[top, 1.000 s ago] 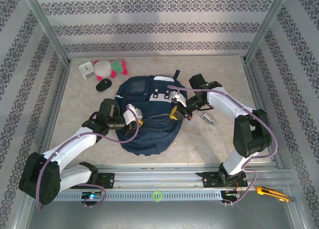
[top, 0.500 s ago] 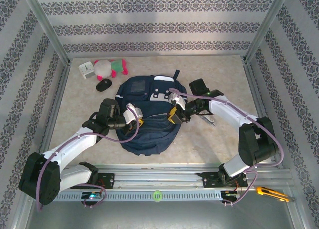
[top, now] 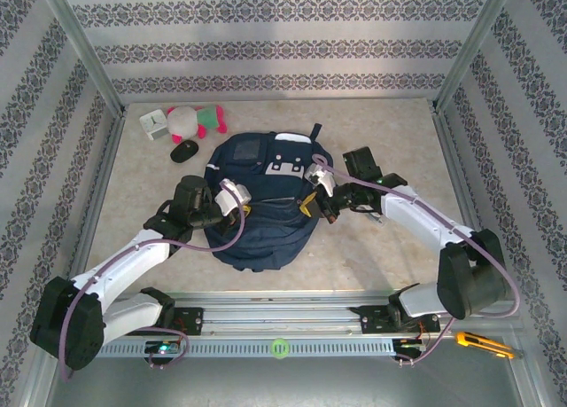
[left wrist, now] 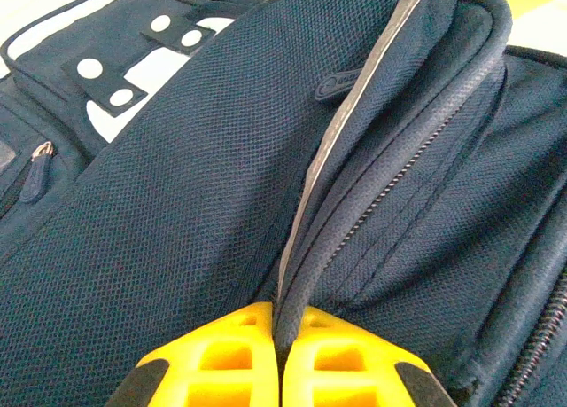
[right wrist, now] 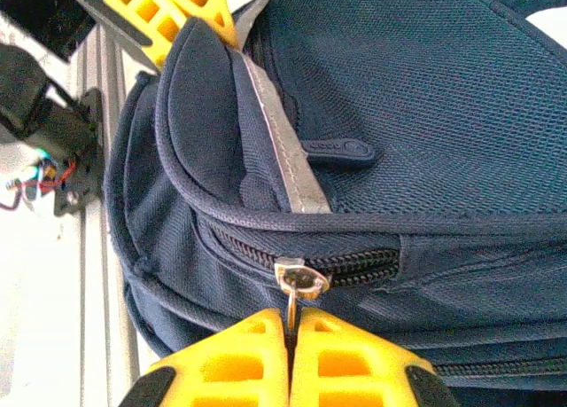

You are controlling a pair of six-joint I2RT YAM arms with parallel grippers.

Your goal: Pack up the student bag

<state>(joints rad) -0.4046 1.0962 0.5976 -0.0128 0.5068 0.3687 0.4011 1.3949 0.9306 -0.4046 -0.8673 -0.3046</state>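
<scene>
Right arm [top: 416, 216] has swung its elbow back toward the near edge. The right hand [top: 312, 203] stays at the backpack [top: 266, 234] mid-desk [top: 390, 141], clenched on a zipper pull [right wrist: 299, 278]. Left hand [top: 236, 197] is pinching a fabric fold [left wrist: 292, 274]. Plush toy [top: 197, 119], white cube [top: 152, 123] and mouse [top: 184, 150] sit well clear in the far left corner.

Bright, even light overhead
I see soft shadows on the desk [top: 399, 132]; the student bag [left wrist: 177, 203] weave looks sharp
</scene>
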